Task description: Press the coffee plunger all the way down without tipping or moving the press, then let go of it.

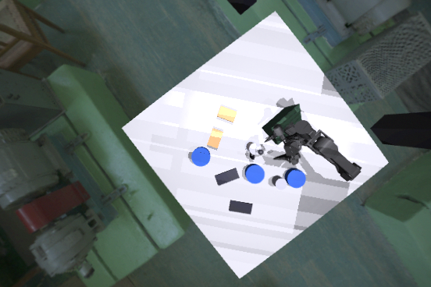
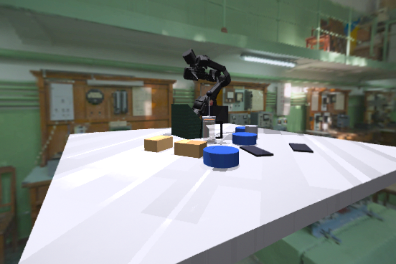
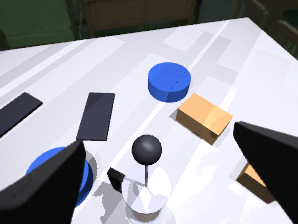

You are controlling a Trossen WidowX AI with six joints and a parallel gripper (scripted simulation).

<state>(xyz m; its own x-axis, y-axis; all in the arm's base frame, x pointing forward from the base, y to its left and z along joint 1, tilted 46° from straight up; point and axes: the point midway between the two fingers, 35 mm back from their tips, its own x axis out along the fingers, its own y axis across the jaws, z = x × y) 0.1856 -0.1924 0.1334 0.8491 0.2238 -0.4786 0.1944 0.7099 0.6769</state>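
The coffee press (image 2: 209,130) (image 3: 145,197) stands upright on the white table, with a clear body and a black handle (image 2: 221,126) (image 3: 116,179) at its side. Its plunger is up: the round black knob (image 1: 261,152) (image 2: 209,94) (image 3: 146,149) sits on a thin rod well above the body. My gripper (image 1: 271,149) (image 3: 160,137) is open and empty. In the exterior view it is high above the knob and a little to its left. In the wrist view the knob shows between the two spread fingers, lower than their tips, not touched. The press base is partly cut off there.
A dark green block (image 1: 285,120) (image 2: 184,121) stands close beside the press. Blue discs (image 1: 254,174) (image 2: 221,157) (image 3: 169,82), a grey cylinder (image 1: 280,182), tan blocks (image 1: 215,138) (image 2: 190,148) (image 3: 202,117) and flat black plates (image 1: 227,176) (image 3: 96,116) lie around it.
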